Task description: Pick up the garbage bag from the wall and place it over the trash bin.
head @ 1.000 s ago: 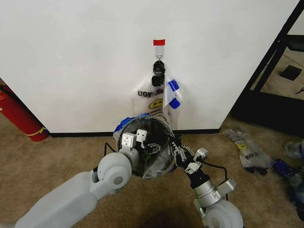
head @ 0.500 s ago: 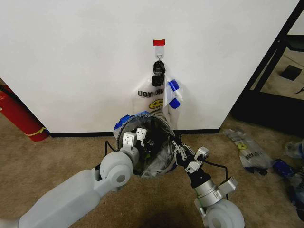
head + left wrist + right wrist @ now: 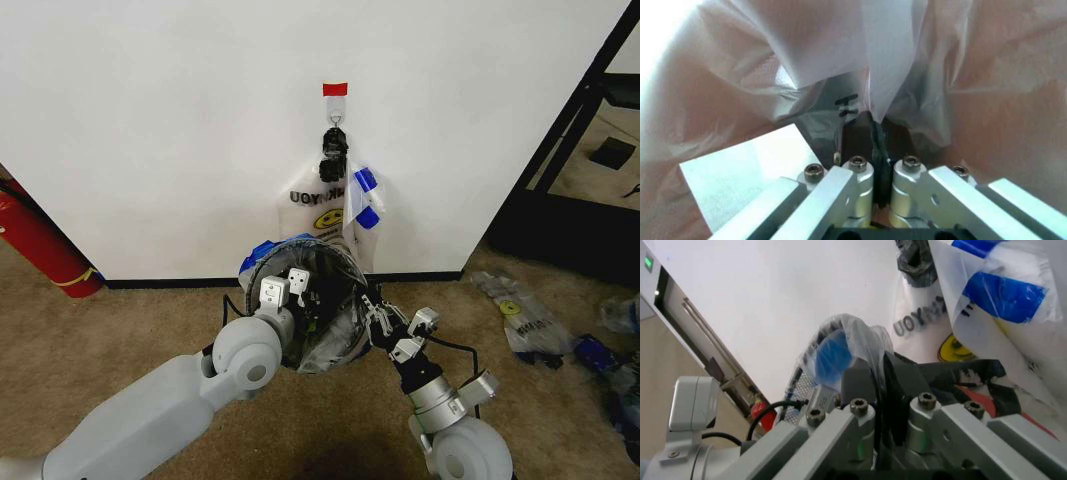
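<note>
The garbage bag (image 3: 262,252) is a thin translucent film with a blue patch at its rim, and it lies over and inside the round black trash bin (image 3: 343,268) at the foot of the white wall (image 3: 150,120). My left gripper (image 3: 308,300) reaches into the bin's mouth from the near left and is shut on the bag's film (image 3: 920,75). My right gripper (image 3: 372,312) sits at the bin's near right rim. It is shut on the bag's edge, and the blue patch (image 3: 833,352) lies across the bin, at its far left rim.
Other smiley bags (image 3: 335,205) hang from a metal hook (image 3: 335,125) under a red tape strip (image 3: 335,89), right above the bin. A red fire extinguisher (image 3: 40,245) leans at the left. Loose bags (image 3: 525,315) litter the carpet at the right, near a black shelf frame (image 3: 580,120).
The bag's blue-patched rim has been drawn out over the bin's far left edge. My left gripper has shifted slightly toward the wall. The right gripper has barely moved.
</note>
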### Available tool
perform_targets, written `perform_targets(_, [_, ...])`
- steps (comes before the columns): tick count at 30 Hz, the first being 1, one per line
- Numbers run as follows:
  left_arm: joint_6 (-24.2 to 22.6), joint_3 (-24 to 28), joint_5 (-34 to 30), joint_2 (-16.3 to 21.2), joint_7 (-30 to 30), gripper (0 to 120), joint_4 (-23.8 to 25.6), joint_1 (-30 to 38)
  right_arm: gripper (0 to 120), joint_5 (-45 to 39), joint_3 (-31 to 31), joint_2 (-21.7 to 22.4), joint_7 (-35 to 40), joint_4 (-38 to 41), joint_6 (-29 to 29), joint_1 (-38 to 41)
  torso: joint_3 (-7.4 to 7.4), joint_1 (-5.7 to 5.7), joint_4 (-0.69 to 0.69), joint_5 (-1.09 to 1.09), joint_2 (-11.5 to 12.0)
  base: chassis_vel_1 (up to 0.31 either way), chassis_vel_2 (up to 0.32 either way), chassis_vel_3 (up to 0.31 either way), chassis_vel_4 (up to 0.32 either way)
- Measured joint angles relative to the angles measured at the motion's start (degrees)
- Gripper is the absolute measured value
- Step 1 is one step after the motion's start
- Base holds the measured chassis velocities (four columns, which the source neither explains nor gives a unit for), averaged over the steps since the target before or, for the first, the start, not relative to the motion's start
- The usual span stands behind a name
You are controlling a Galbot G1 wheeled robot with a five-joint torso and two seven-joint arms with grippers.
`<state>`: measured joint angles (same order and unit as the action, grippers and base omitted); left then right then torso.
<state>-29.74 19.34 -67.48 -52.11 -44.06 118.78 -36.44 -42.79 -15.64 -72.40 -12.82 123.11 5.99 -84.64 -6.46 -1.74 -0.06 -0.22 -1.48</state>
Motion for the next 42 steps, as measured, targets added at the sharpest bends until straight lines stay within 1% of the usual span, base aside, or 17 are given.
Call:
perform_targets(10, [-1.5, -0.8, 0.3, 0.7, -1.2, 0, 0.9, -0.2, 0, 0.0, -0.1, 0.0, 0.0, 0.0, 0.0, 0.0, 0.00, 0.00, 0.00, 0.00, 0.0, 0.000, 0.000, 0.000, 0.000])
perform_targets(12, [-2.3, -1.3, 0.3, 1.3, -1.4, 13, 1.5, -0.2, 0, 0.0, 0.0, -0.1, 0.0, 0.0, 0.0, 0.1, 0.00, 0.00, 0.00, 0.00, 0.0, 0.000, 0.000, 0.000, 0.000])
perform_targets(14, [-2.6, -1.6, 0.3, 1.9, -1.6, 21, 2.0, -0.2, 0, 0.1, 0.0, -0.1, 0.0, 0.0, 0.0, 0.0, 0.00, 0.00, 0.00, 0.00, 0.0, 0.000, 0.000, 0.000, 0.000])
perform_targets(15, [-2.6, -1.6, 0.3, 1.9, -1.6, 21, 2.0, -0.2, 0, 0.1, 0.0, -0.1, 0.0, 0.0, 0.0, 0.0, 0.00, 0.00, 0.00, 0.00, 0.0, 0.000, 0.000, 0.000, 0.000])
perform_targets(19, [-2.7, -2.0, -0.2, 2.5, -1.6, 38, 3.1, -0.8, 0, 0.2, -0.1, -0.2, 0.0, 0.0, 0.0, 0.0, 0.00, 0.00, 0.01, 0.00, 0.0, 0.000, 0.000, 0.000, 0.000])
perform_targets(20, [-2.6, -2.1, -0.2, 2.5, -1.6, 39, 3.1, -0.9, 0, 0.2, -0.1, -0.2, 0.0, 0.1, 0.0, -0.1, 0.00, 0.00, 0.01, 0.00, 0.0, 0.000, 0.000, 0.000, 0.000])
perform_targets(21, [-2.4, -2.1, -0.3, 2.4, -1.6, 37, 3.1, -1.0, 0, 0.2, -0.1, -0.2, 0.0, 0.1, 0.0, -0.1, 0.00, 0.00, 0.01, 0.00, 0.0, 0.000, 0.000, 0.000, 0.000])
perform_targets(22, [-1.7, -2.0, -0.2, 2.2, -1.6, 32, 2.7, -1.0, 0, 0.2, -0.1, -0.2, 0.0, 0.2, 0.0, -0.1, 0.00, 0.00, 0.00, 0.00, 0.0, 0.000, 0.000, 0.000, 0.000])
perform_targets(23, [-1.7, -2.0, -0.2, 2.2, -1.6, 32, 2.7, -1.0, 0, 0.2, -0.1, -0.2, 0.0, 0.2, 0.0, -0.1, 0.00, 0.00, 0.00, 0.00, 0.0, 0.000, 0.000, 0.000, 0.000])
perform_targets(24, [-1.1, -1.9, 0.0, 2.1, -1.5, 29, 2.3, -1.0, 0, 0.2, -0.1, -0.2, 0.0, 0.3, 0.0, -0.1, 0.00, 0.00, 0.00, 0.00, 0.0, 0.000, 0.000, 0.000, 0.000])
perform_targets(26, [-0.7, -1.9, 0.5, 2.0, -1.0, 20, 1.6, -0.8, 0, 0.2, -0.2, -0.1, 0.0, 0.5, 0.0, -0.3, 0.00, 0.00, 0.00, 0.00, 0.0, 0.000, 0.000, 0.000, 0.000])
perform_targets(27, [-0.6, -1.9, 0.6, 2.1, -0.8, 14, 1.5, -0.7, 0, 0.2, -0.4, 0.0, 0.0, 0.7, 0.0, -0.4, 0.00, 0.00, 0.00, 0.00, 0.0, 0.000, 0.000, 0.000, 0.000])
perform_targets(30, [-0.5, -1.8, 0.6, 2.2, -0.6, 3, 1.5, -0.5, 0, 0.1, -0.5, 0.1, 0.0, 0.7, 0.0, -0.5, 0.00, 0.00, 0.00, 0.00, 0.0, 0.000, 0.000, 0.000, 0.000])
perform_targets(31, [-0.5, -1.8, 0.6, 2.2, -0.6, 3, 1.5, -0.5, 0, 0.1, -0.5, 0.1, 0.0, 0.7, 0.0, -0.5, 0.00, 0.00, 0.00, 0.00, 0.0, 0.000, 0.000, 0.000, 0.000])
perform_targets(32, [-0.5, -1.8, 0.6, 2.1, -0.6, 0, 1.4, -0.4, 0, 0.1, -0.5, 0.0, 0.0, 0.7, 0.0, -0.5, 0.00, 0.00, 0.00, 0.00, 0.0, 0.000, 0.000, 0.000, 0.000])
perform_targets(42, [-0.5, -0.9, 0.7, 1.0, -0.6, 0, 0.3, -0.2, 0, 0.2, -0.3, -0.2, 0.0, 0.7, 0.0, -0.4, 0.00, 0.00, 0.01, 0.00, 0.0, 0.000, 0.000, 0.000, 0.000])
